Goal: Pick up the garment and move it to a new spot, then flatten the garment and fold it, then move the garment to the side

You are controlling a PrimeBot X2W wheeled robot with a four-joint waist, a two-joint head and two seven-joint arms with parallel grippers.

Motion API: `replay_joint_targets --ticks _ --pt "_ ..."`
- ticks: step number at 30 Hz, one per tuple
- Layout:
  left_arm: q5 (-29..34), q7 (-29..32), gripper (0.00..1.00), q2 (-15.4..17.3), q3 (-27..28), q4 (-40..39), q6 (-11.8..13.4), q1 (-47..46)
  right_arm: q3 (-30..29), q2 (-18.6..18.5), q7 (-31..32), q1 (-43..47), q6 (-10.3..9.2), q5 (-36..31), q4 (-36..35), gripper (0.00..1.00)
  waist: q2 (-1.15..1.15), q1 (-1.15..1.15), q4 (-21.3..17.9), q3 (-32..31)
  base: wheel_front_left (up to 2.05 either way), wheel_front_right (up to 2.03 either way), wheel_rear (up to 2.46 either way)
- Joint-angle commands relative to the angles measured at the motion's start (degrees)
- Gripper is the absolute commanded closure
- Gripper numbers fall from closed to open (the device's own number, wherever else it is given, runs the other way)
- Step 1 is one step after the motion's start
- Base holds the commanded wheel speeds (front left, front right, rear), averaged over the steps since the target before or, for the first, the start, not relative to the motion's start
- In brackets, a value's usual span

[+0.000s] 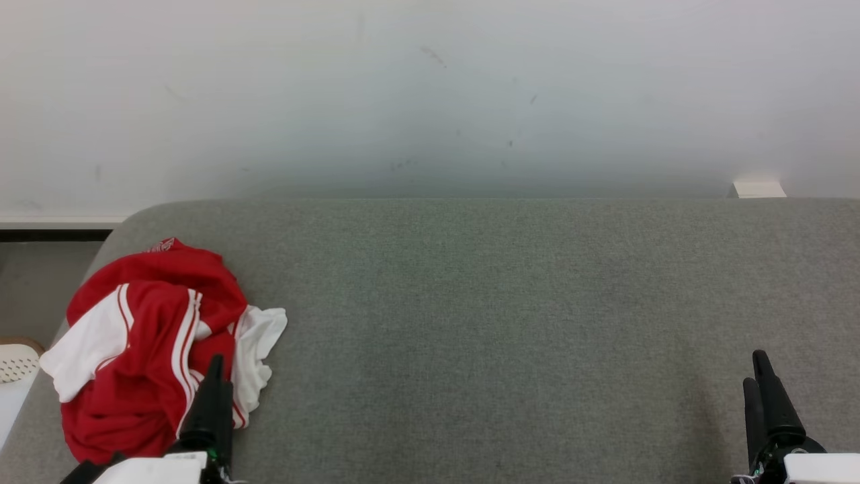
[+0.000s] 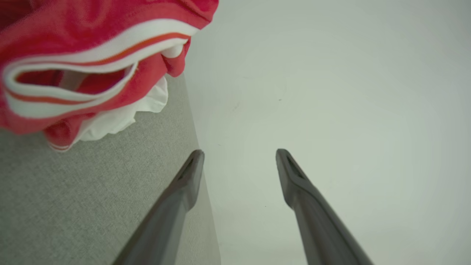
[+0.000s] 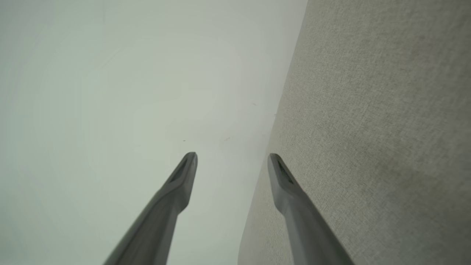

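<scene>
A red garment (image 1: 151, 339) with white panels and stripes lies crumpled in a heap at the left end of the grey fabric surface (image 1: 510, 316). My left gripper (image 1: 216, 366) is at the lower left, its dark fingers overlapping the heap's right edge in the head view. In the left wrist view the garment (image 2: 88, 62) sits up and to the left of the left gripper (image 2: 239, 154), whose fingers are open with nothing between them. My right gripper (image 1: 759, 370) stands at the lower right over bare fabric, and the right wrist view shows the right gripper (image 3: 232, 156) open and empty.
A white wall (image 1: 430, 94) rises right behind the surface's far edge. A small white block (image 1: 759, 189) sits at the far right against the wall. Past the surface's left edge there is a pale perforated object (image 1: 17, 366) and floor.
</scene>
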Motion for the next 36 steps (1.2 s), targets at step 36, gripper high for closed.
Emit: replay_joint_targets --ticks 36 --pt "48.1 -7.87 0.0 0.69 -4.3 -4.82 2.38 -1.06 3.84 -1.64 -7.93 -0.14 -0.04 -44.93 -4.86 0.0 0.0 0.0 -0.94 0.06 0.0 0.0 0.0"
